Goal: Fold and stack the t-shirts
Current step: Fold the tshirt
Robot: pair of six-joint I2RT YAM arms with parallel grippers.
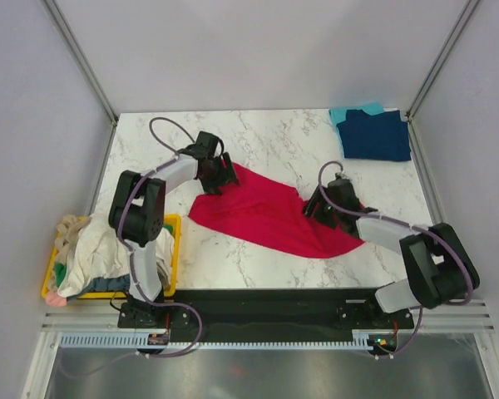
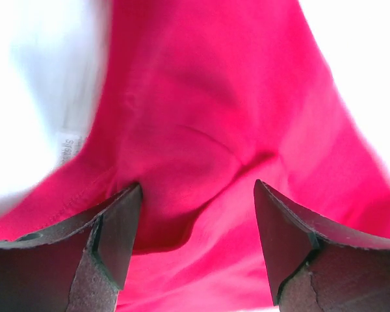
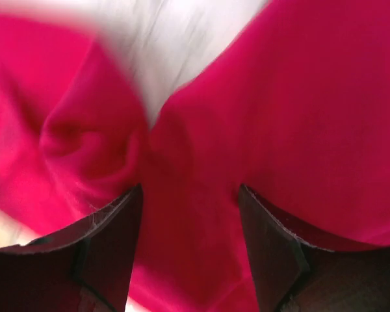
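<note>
Near left corner: yellow bin (image 1: 177,249), heaped with unfolded tees, a cream t-shirt (image 1: 100,245) on top. Not in play now.

Mid-desk (image 1: 233,262): the crimson t-shirt (image 1: 270,218) lies unfolded as one long band. Its long axis runs on the diagonal, far-left to near-right. You have one arm at each end. The right fingers (image 1: 314,209) sit over the near-right part, just short of the pointed tip. The left fingers (image 1: 218,179) sit over the far-left end. Neither arm needs to cross over.

Finger state: both wrist views show the two fingers standing wide apart with red cloth filling the gap. At the right arm the cloth is bunched into a fold. Neither side has closed a pinch, and the cloth looks loose, not held.

Judgement: the next move turns on closing on both ends together, then drawing along that diagonal. Close one side late and the band will likely skew.

Far right corner: navy t-shirt (image 1: 374,137), folded, on a teal t-shirt (image 1: 349,113). This stack is well apart from the crimson one and nearer your right arm.
</note>
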